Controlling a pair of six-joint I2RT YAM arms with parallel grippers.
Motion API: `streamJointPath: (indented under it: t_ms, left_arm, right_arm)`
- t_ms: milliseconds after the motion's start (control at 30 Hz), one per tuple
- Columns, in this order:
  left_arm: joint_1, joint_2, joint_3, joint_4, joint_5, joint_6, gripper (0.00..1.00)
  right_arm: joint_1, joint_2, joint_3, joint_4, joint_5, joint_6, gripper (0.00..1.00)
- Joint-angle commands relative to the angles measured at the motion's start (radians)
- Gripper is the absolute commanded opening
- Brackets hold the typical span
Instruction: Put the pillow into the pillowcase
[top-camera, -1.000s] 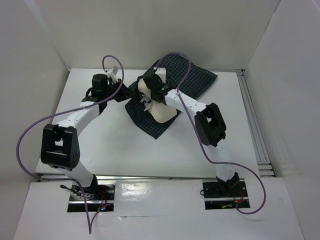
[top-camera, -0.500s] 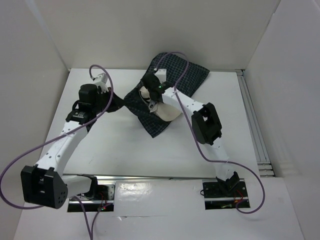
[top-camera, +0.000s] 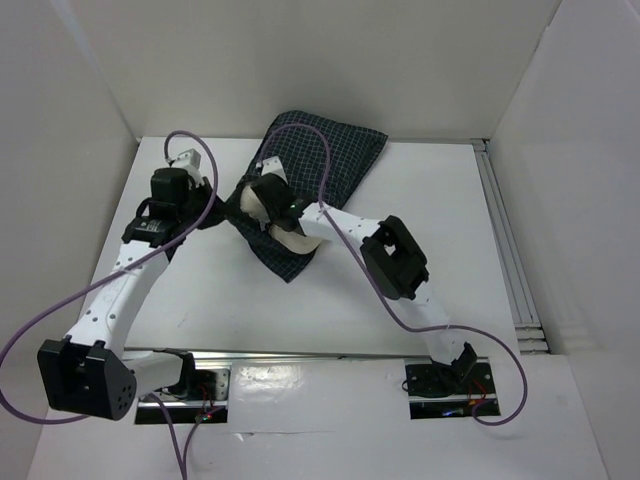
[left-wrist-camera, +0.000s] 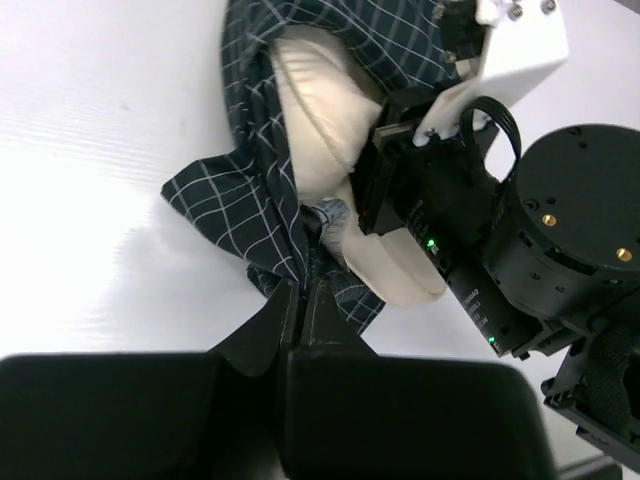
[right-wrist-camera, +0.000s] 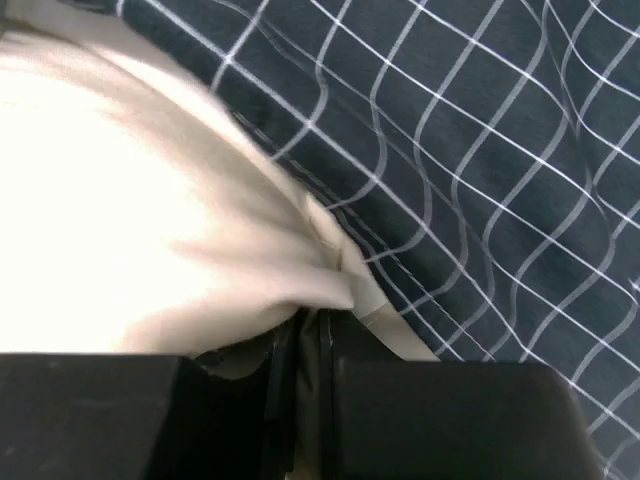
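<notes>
Two arms reach toward the middle of the white table (top-camera: 225, 300), where the pillowcase (top-camera: 338, 152) lies as a rumpled dark strip running from the back edge diagonally toward the near left. The pillow (top-camera: 288, 240) sits partly inside it. Cream fabric shows at the near end of the cloth and again along its left side, and the checked cloth is draped over the rest. The left gripper (left-wrist-camera: 301, 296) comes in from the left side of the table with its jaws pressed together on a bunched fold of the pillowcase's edge. In the left wrist view the checked cloth runs right down between the fingertips, and the cream cushion bulges out of the opening just beyond them. The right gripper (right-wrist-camera: 310, 328) comes in from the right, over the cushion, and the right arm's black wrist (left-wrist-camera: 560, 230) crosses above the cloth. Its jaws stand almost together, pinching a small peaked fold of the pillow's cream fabric. The right wrist view shows that fold drawn into the narrow gap between the fingers, with the navy check lying just behind and to the right of it. The two grippers are near one another, the left at the cloth's left margin and the right over the pillow.
</notes>
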Motion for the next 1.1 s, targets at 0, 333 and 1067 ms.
streamJointPath:
  t_ms: [0,333,1067]
  left_arm:
    - [0.015,-0.055,0.164,0.06,-0.065,0.021,0.0]
    - [0.015,-0.035,0.147,-0.026,-0.177,-0.031,1.0]
    - [-0.531,0.498,0.369,-0.033,-0.218,0.314,0.99]
  right_arm:
    - [-0.067,0.196,0.033,-0.187,0.05,0.013,0.0]
    - [-0.067,-0.057,-0.111,-0.09,-0.314,-0.071,0.81]
    - [-0.587,-0.668,-0.647,0.009,-0.822,0.107,0.96]
